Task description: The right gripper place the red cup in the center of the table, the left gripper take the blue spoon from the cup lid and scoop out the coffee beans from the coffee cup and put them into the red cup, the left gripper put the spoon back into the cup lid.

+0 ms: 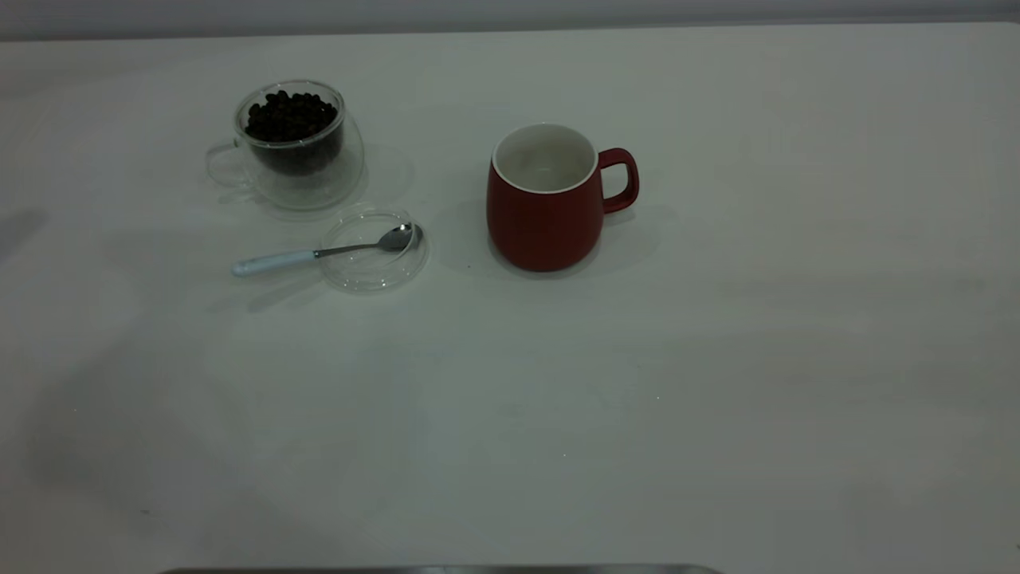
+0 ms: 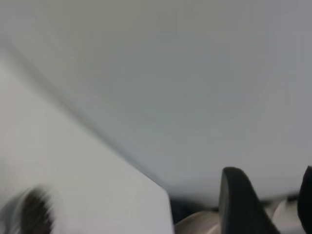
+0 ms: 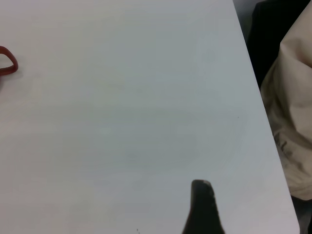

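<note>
The large plain white flat table [image 1: 717, 359] carries four items. The red cup [image 1: 546, 211], a rounded dark-red matte ceramic mug with a white interior, stands upright near the table centre; its red loop handle points toward the right arm's side. The interior appears empty.

The coffee cup [image 1: 299, 147], a clear double-walled glass vessel with a rounded body and a clear loop handle, stands upright toward the left arm's side, well apart from the red cup and farther from the exterior camera. It holds the coffee beans [image 1: 289, 118], a heap of small dark brown-black roasted beans reaching close to the rim and visible through the glass wall.

The cup lid [image 1: 373, 269], a small round shallow disc of clear glass with a raised rim, lies flat just beside the coffee cup, on its nearer side, between the two cups. The blue spoon [image 1: 319, 253], a small teaspoon with a shiny metal bowl and neck and a pale light-blue handle, rests with its bowl inside the lid; the handle extends over the rim toward the left arm's side.

Neither arm appears in the exterior view. In the left wrist view, the left gripper [image 2: 268, 204] is empty with its two black fingers spread apart. In the right wrist view, only one black finger [image 3: 202, 209] of the right gripper shows above the bare table, though the gripper is open; nothing is visible at that finger.
</note>
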You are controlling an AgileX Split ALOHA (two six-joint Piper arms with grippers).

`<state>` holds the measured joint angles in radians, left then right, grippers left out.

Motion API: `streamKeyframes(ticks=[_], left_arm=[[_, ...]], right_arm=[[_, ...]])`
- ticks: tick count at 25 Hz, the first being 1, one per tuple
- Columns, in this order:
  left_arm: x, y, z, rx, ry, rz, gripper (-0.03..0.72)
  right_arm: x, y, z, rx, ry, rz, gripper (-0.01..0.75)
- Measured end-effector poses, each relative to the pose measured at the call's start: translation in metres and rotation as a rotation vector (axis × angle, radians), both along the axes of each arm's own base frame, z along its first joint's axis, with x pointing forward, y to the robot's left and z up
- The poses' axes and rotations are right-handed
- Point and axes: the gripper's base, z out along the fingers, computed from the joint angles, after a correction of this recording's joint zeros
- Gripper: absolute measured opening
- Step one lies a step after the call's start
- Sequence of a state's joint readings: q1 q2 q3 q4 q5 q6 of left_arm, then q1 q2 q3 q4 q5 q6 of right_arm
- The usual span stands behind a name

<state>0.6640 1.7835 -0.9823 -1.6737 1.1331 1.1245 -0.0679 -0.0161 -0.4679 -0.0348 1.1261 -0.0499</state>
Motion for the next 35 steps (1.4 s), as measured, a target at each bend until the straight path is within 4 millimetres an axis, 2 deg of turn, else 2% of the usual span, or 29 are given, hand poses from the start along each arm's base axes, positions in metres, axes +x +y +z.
streamKeyframes(ticks=[3, 4, 7, 10, 13, 16, 20, 23, 26, 31, 35], left_arm=[[-0.029, -0.023, 0.080, 0.232, -0.111, -0.068, 0.341], [-0.042, -0.031, 0.100, 0.332, -0.106, -0.076, 0.335], [-0.079, -0.055, 0.132, 0.579, 0.007, -0.049, 0.312], [-0.109, -0.079, 0.141, 0.787, 0.138, -0.061, 0.292], [-0.127, -0.104, 0.139, 0.966, 0.215, -0.138, 0.285], [-0.135, -0.125, 0.133, 1.160, 0.253, -0.229, 0.284], [-0.151, -0.141, 0.129, 1.313, 0.322, -0.264, 0.284], [-0.176, -0.141, 0.122, 1.371, 0.378, -0.231, 0.284], [-0.210, -0.134, 0.108, 1.370, 0.379, -0.156, 0.284], [-0.263, -0.127, 0.069, 1.305, 0.361, -0.126, 0.284], [-0.299, -0.125, 0.043, 1.225, 0.252, -0.080, 0.284]], right_arm=[[0.000, 0.000, 0.000, 0.000, 0.000, 0.000, 0.590], [0.000, 0.000, 0.000, 0.000, 0.000, 0.000, 0.590], [0.000, 0.000, 0.000, 0.000, 0.000, 0.000, 0.590], [0.000, 0.000, 0.000, 0.000, 0.000, 0.000, 0.590], [0.000, 0.000, 0.000, 0.000, 0.000, 0.000, 0.590], [0.000, 0.000, 0.000, 0.000, 0.000, 0.000, 0.590], [0.000, 0.000, 0.000, 0.000, 0.000, 0.000, 0.590], [0.000, 0.000, 0.000, 0.000, 0.000, 0.000, 0.590], [0.000, 0.000, 0.000, 0.000, 0.000, 0.000, 0.590], [0.000, 0.000, 0.000, 0.000, 0.000, 0.000, 0.590], [0.000, 0.000, 0.000, 0.000, 0.000, 0.000, 0.590]])
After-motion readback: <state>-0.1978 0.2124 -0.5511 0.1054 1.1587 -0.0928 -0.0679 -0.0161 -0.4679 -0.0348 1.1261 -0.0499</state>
